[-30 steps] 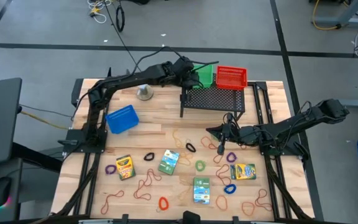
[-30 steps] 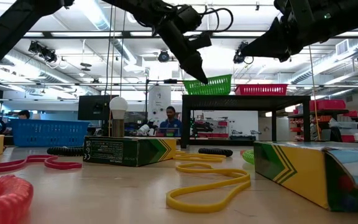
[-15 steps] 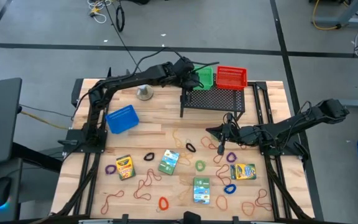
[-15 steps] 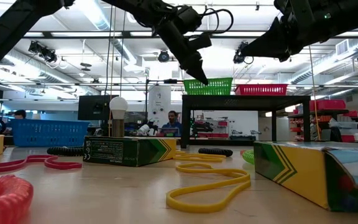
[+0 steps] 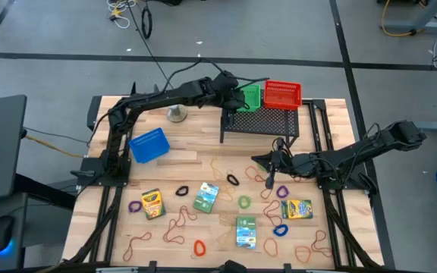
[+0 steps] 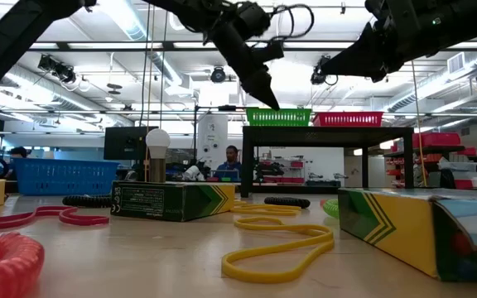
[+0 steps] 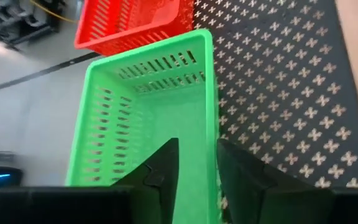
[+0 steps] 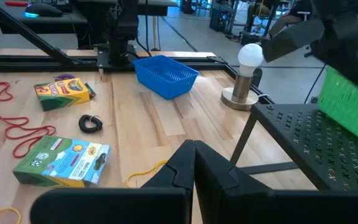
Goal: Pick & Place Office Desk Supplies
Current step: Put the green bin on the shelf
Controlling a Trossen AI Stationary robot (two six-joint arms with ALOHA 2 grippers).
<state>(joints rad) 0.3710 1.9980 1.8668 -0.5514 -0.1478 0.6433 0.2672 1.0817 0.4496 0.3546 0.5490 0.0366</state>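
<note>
Left gripper: at the near wall of the green basket on top of the black mesh rack; its fingers straddle that wall with a gap showing, so we read them as slightly spread, not pinching.

Right gripper: fingers pressed together, empty, high over the desk, right of its middle.

Green basket: beside the red basket, at the rack's back corner. Risk, in our judgement: a finger catching the wall on withdrawal could drag or tip it off the rack's edge.

Office supplies: crayon boxes, rubber bands and small loops all lie on the desk, none in a basket. Risk: thin bands lie flat and tangled, so a pinch could lift several or slip off.

Blue basket: on the desk's left side.

White ball on stand: just below the left arm; a low retreat could knock it.
</note>
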